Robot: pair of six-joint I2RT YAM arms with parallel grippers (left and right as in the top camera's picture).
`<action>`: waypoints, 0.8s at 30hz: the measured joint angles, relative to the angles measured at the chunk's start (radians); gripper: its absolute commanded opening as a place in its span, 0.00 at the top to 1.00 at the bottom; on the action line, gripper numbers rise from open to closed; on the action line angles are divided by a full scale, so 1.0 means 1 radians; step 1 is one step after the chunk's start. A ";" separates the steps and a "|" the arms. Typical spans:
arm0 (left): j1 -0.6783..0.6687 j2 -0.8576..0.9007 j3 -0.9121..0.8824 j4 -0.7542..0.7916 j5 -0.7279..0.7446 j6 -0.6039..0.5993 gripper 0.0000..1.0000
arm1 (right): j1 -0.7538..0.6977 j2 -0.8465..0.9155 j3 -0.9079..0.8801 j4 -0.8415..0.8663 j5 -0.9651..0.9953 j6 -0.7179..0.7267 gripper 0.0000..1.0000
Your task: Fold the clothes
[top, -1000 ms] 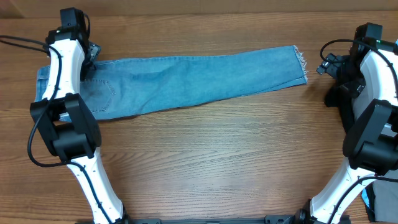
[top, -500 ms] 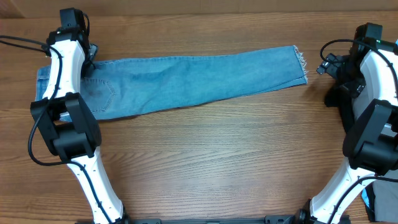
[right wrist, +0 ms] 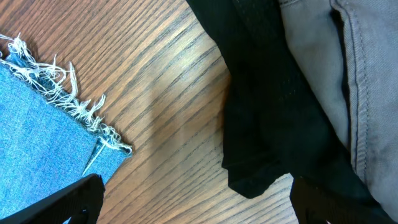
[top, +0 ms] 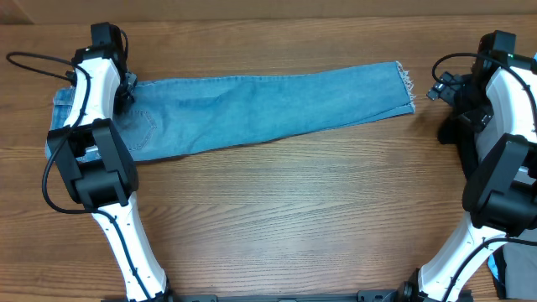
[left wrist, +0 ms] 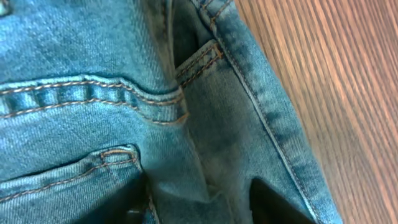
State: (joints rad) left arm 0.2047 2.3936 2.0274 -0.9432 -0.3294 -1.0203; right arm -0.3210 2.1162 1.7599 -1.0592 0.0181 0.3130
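The light-blue jeans (top: 268, 105) lie flat across the table, waist at the left and frayed hem (top: 409, 88) at the right. My left gripper (top: 126, 91) is down on the waist end by the back pocket (top: 138, 126). In the left wrist view denim (left wrist: 93, 62) fills most of the frame, and the left gripper (left wrist: 199, 210) is still closing its dark fingers (left wrist: 273, 205) on it. My right gripper (right wrist: 199, 214) stands open over bare wood, just right of the frayed hem (right wrist: 62, 93), holding nothing.
A black garment (right wrist: 261, 112) and a grey garment (right wrist: 354, 68) lie close to the right gripper's right side. The right arm (top: 503, 92) stands at the table's right edge. Bare wood table (top: 294, 218) spreads in front of the jeans.
The left gripper has closed in on the waist denim and its arm has come down slightly. The waist edge moved a little with it. The right arm has not moved.
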 measured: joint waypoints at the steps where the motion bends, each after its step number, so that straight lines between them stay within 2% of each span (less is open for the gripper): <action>1: 0.000 0.000 0.000 -0.001 0.000 0.002 0.66 | 0.000 0.000 0.000 0.000 0.000 0.000 0.00; 3: 0.000 0.000 0.000 -0.003 0.003 0.002 0.76 | 0.000 0.000 0.000 0.000 0.000 0.000 0.00; 5: 0.001 0.000 0.000 -0.007 0.007 0.005 0.79 | 0.000 0.000 0.000 0.000 0.000 0.000 0.00; 9: 0.006 0.000 0.011 -0.049 0.016 0.011 0.96 | 0.000 0.000 0.000 0.000 0.000 0.000 0.00; 20: 0.037 0.001 0.191 -0.215 0.041 0.026 0.96 | 0.000 0.000 0.000 0.000 0.000 0.000 0.00; 24: 0.047 0.001 0.248 -0.233 0.058 0.026 0.96 | 0.000 0.000 0.000 0.000 0.000 0.000 0.00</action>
State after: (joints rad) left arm 0.2512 2.3943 2.2757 -1.1767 -0.2710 -0.9947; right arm -0.3210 2.1162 1.7599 -1.0592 0.0185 0.3134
